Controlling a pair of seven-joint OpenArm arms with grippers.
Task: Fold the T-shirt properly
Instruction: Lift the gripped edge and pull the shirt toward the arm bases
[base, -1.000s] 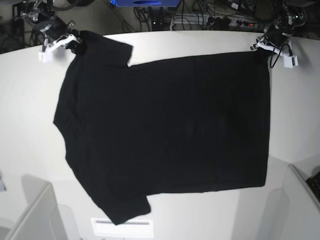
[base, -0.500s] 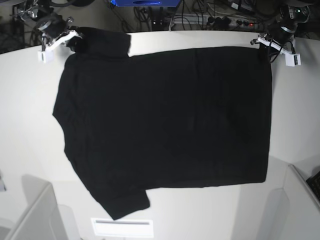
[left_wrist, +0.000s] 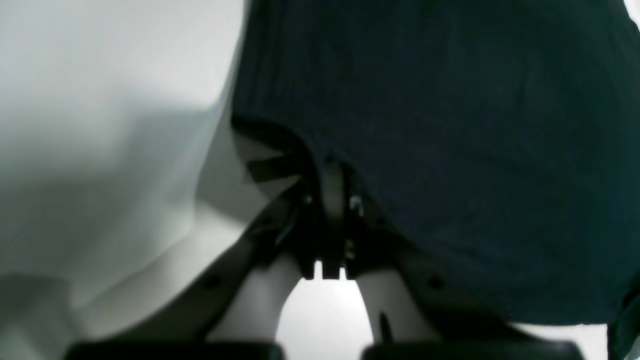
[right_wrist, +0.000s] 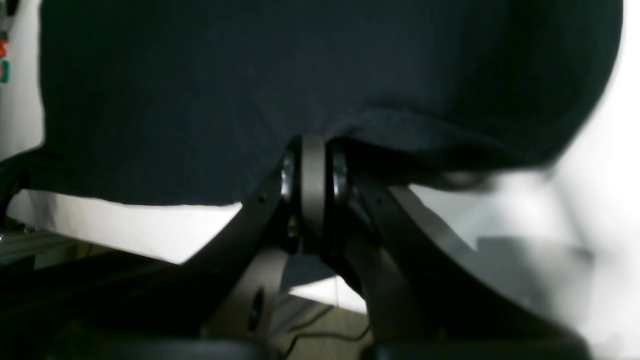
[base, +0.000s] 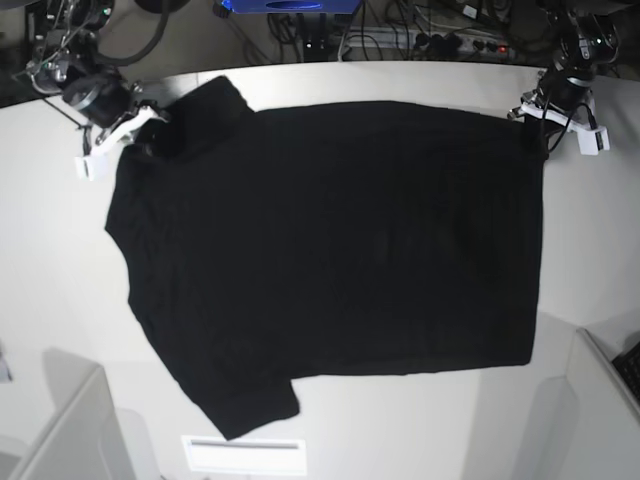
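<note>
The black T-shirt (base: 330, 250) is spread out, plain side up, its far side held up and its near part still on the white table (base: 590, 240), its hem toward the right of the base view. My right gripper (base: 138, 137) is shut on the cloth by the far sleeve at the upper left. Seen from the right wrist, that gripper (right_wrist: 312, 150) pinches a bunched fold of the T-shirt (right_wrist: 250, 90). At the upper right, my left gripper (base: 534, 118) is shut on the far hem corner. In the left wrist view it (left_wrist: 332, 182) clamps the edge of the T-shirt (left_wrist: 450, 125).
Cables and a power strip (base: 450, 40) lie beyond the table's far edge. Grey box corners stand at the near left (base: 70, 430) and near right (base: 600, 400). A white label (base: 245, 455) sits at the near edge.
My right gripper has come nearer and higher on the left, bunching the far sleeve inward. My left gripper has shifted slightly nearer with the hem corner. Both stay shut.
</note>
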